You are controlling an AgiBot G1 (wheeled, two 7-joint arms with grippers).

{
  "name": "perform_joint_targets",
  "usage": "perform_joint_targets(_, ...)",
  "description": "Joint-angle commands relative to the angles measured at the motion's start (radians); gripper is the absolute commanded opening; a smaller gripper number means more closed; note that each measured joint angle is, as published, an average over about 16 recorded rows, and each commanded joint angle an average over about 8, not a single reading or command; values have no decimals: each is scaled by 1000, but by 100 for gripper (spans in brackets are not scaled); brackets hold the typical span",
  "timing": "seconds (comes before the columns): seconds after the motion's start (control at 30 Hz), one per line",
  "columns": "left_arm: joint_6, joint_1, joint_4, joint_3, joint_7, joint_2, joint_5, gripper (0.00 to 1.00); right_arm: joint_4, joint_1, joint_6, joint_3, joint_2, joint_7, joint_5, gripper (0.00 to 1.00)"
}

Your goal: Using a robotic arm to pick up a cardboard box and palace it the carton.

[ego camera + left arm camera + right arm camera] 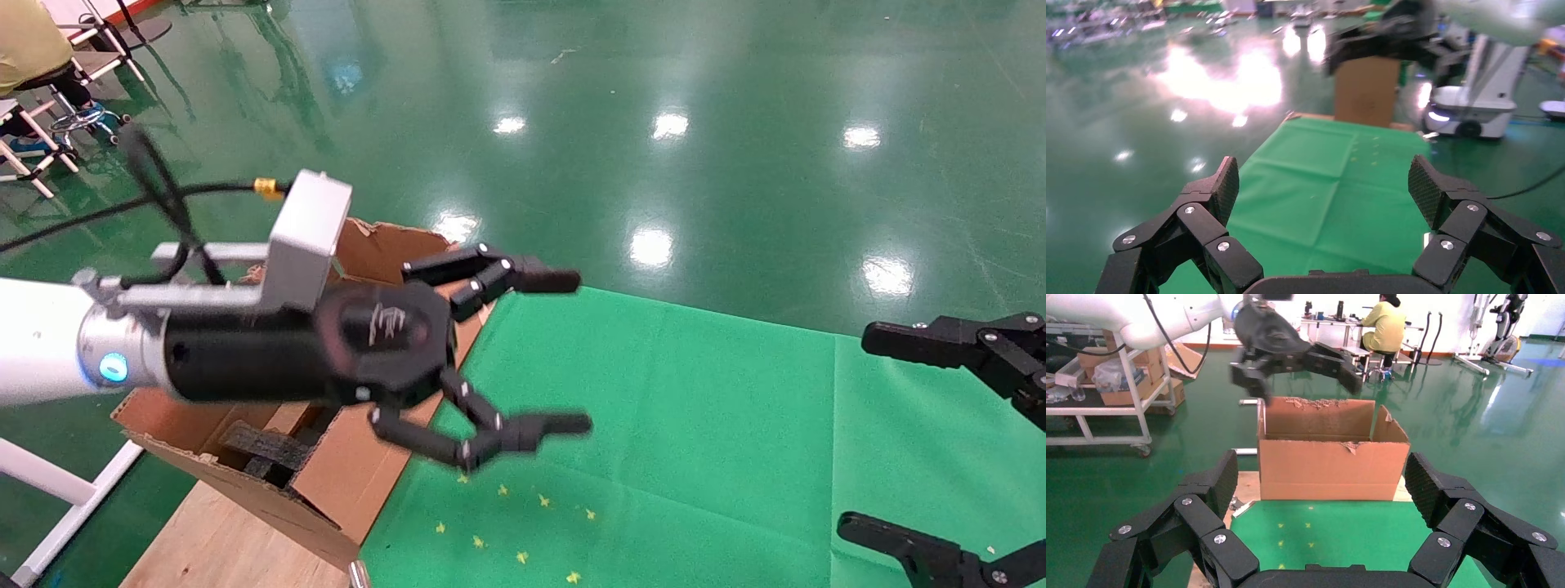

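Carton [343, 482] at table's left edge, beside green cloth [695, 425], flaps torn and upright; black foam inserts [270, 453] visible inside, small cardboard box not made out in any view — whether down inside or elsewhere, cannot tell. Left gripper [523, 355] raised over carton's near corner, fingers spread wide, holding nothing: whether before pickup or after release, cannot tell. Right gripper [940, 441] parked at cloth's right edge, fingers spread, empty.
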Motion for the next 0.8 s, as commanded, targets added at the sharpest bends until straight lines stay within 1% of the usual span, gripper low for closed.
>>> perform_joint_targets(0.03, 4, 27, -38, -11, 20, -1, -23, 100, 0, 0, 0, 0, 0, 0, 0, 100)
perform_joint_targets(0.27, 13, 72, -101, -29, 47, -2, -64, 100, 0, 0, 0, 0, 0, 0, 0, 100)
perform_joint_targets(0.8, 9, 56, -77, -23, 38, -2, -50, 100, 0, 0, 0, 0, 0, 0, 0, 100)
